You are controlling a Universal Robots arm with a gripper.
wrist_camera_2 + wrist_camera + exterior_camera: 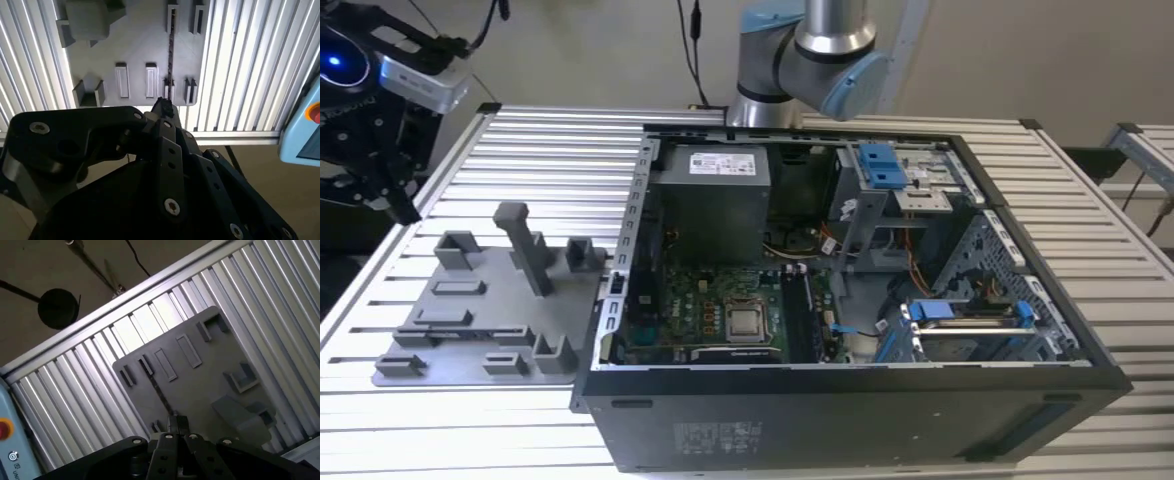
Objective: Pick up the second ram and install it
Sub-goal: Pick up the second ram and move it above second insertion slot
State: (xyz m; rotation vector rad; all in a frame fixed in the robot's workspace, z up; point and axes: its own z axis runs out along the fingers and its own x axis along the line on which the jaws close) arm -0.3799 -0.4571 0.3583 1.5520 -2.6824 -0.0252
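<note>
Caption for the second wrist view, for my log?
Gripper above the grey fixture, where the second ram stands on edge in its slots.

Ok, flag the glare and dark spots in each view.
Second wrist view: the ribbed aluminium table glares near white; the black gripper is dark. First wrist view: a bright band on the table by the grey slotted fixture plate. Exterior view: glare on the table slats at left, dim inside the open black computer case.
</note>
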